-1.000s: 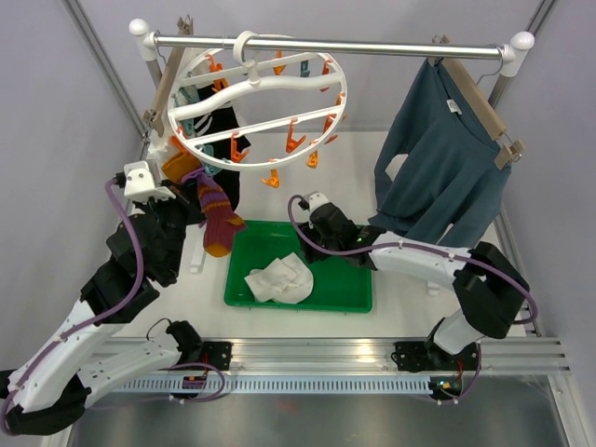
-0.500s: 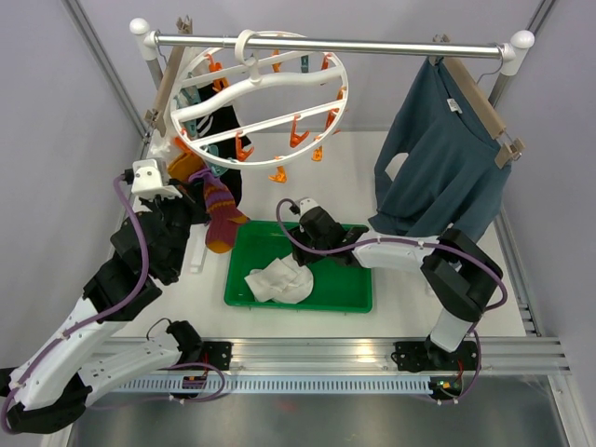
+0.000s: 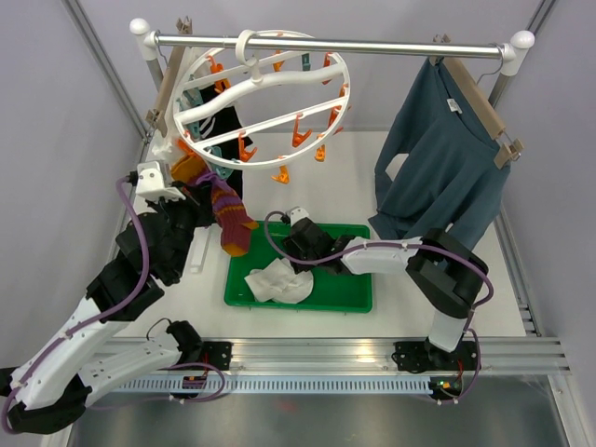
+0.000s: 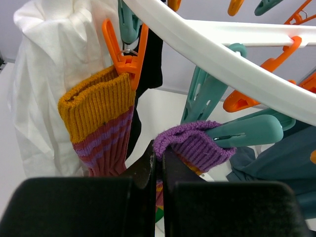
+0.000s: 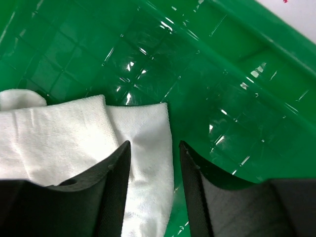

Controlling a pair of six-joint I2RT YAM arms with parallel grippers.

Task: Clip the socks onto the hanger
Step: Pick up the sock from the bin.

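Step in hand: one sock going onto the hanger (image 4: pixel 217 54), the next being picked.

Hanger hangs at 11 o'clock in the top view, with dark socks and striped ones on its clips. Green tray (image 3: pixel 349 291) sits at 6 o'clock from it. White socks (image 3: pixel 279 279) lie bunched at the tray's 9 o'clock end, not yet hung.

Purple-cuffed sock (image 4: pixel 195 143): cuff is in the teal clip (image 4: pixel 252 131). Its orange-cuffed mate (image 4: pixel 98 113) hangs from the orange clip (image 4: pixel 126 54) at 9 o'clock of it.

Left gripper (image 4: pixel 158 150): clenched, fingertips against the purple cuff's 9 o'clock edge. Cannot tell whether fabric is pinched between them.

Right gripper (image 5: pixel 154 148): jaws partly apart, straddling a white sock's edge down in the tray. Nothing grasped.

Next, by my judgement: right closes on one layer only, then lifts. Left should let go once the teal clip's bite looks sound.
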